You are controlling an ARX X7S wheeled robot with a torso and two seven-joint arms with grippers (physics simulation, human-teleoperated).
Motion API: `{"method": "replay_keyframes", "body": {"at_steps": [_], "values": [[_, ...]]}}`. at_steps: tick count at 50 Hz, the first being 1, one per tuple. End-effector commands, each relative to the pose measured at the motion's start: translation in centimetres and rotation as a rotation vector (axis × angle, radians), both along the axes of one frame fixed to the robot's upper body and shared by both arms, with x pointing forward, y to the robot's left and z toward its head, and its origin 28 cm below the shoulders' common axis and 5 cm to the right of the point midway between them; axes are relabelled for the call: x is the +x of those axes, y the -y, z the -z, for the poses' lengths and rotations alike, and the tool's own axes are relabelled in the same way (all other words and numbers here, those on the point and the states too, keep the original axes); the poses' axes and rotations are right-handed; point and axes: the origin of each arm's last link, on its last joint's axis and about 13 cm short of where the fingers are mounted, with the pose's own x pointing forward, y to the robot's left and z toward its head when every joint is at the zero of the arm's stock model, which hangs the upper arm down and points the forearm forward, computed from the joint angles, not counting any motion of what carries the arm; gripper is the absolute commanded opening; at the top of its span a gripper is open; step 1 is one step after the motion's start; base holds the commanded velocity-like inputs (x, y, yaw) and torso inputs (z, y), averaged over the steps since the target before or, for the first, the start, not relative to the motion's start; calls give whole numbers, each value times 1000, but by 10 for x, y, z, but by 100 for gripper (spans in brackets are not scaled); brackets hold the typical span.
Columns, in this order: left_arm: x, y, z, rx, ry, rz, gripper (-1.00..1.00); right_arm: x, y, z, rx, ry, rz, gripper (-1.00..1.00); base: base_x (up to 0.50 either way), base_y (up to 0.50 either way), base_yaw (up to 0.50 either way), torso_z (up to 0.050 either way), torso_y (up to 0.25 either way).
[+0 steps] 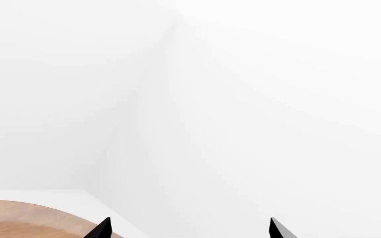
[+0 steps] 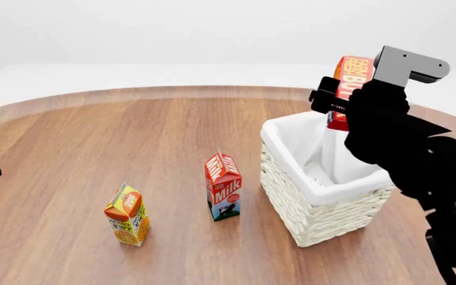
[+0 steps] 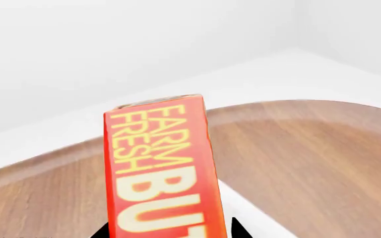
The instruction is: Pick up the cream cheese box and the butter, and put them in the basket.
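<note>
Butter (image 3: 160,173), one box, pinched in right gripper (image 2: 335,107) above basket (image 2: 291,208), not yet released. Cream cheese box not visible; possibly already inside. Left gripper (image 1: 189,229) spread, empty.

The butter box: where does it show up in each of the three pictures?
Head view: the butter is at upper right, held in the right tool above the basket.
Right wrist view: the butter fills the lower middle, lettered side facing the camera.
Left wrist view: not in it.
Shared landmark: the curved far edge of the wooden table shows in both.
</note>
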Motion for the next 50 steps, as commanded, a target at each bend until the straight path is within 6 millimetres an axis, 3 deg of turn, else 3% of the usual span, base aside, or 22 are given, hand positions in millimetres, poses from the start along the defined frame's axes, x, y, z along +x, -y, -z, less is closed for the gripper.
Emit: {"method": "replay_keyframes", "body": {"at_steps": [1, 26, 50], "values": [[1, 0, 0, 2, -1, 1, 100, 6, 3, 4, -22, 28, 13, -100, 0, 0, 0, 0, 0], [0, 1, 1, 6, -3, 2, 100, 12, 1, 25, -7, -22, -8, -100, 0, 0, 0, 0, 2], [1, 0, 1, 3, -2, 0, 100, 15, 0, 35, -7, -62, -24, -100, 0, 0, 0, 0, 1]]}}
